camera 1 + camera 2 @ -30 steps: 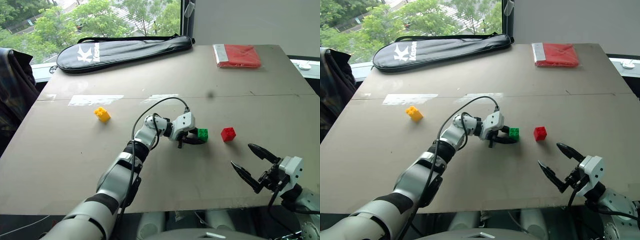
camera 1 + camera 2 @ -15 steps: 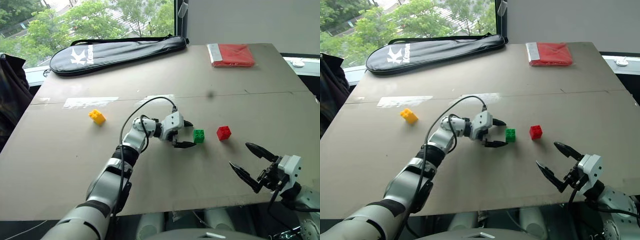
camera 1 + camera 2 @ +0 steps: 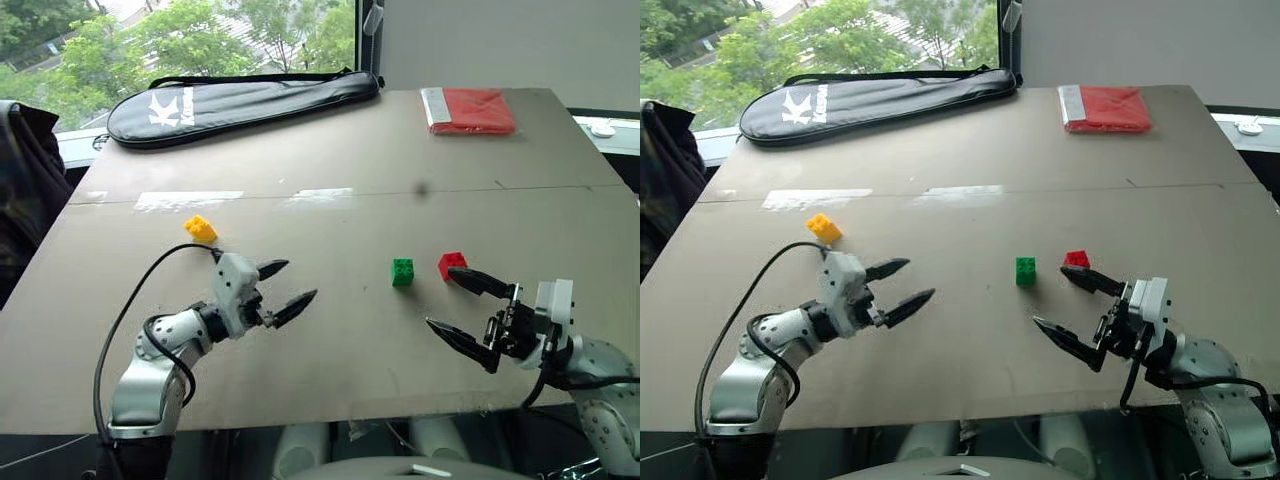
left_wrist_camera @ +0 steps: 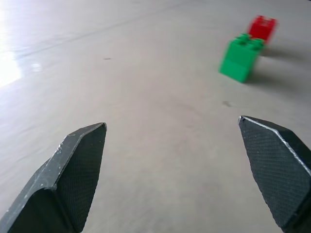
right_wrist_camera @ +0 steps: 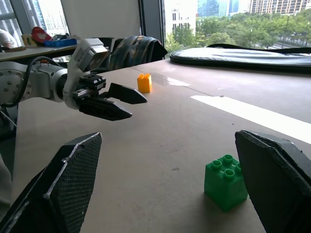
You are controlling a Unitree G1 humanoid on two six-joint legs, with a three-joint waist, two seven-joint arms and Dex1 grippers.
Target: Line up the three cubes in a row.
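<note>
On table (image 3: 330, 150): green cube (image 3: 402, 271) and red cube (image 3: 452, 264) sit close side by side; yellow cube (image 3: 201, 228) well apart, unaligned. Left gripper (image 3: 284, 289) and right gripper (image 3: 459, 309) both spread wide, empty. Two placed; yellow remains.

My surface (image 3: 330, 150) is a bare grey-brown board with a seam line running straight across it. At eleven o'clock, along the far edge, lies a long black zipped racket bag (image 3: 240, 100) with white lettering. At one o'clock, near the far corner, sits a flat red packet (image 3: 470, 110). Two pale strips of tape (image 3: 188, 200) lie on the seam at ten o'clock. Dark clothing (image 3: 28, 190) hangs beyond the edge at nine o'clock. Green trees (image 3: 180, 35) show through the window.
</note>
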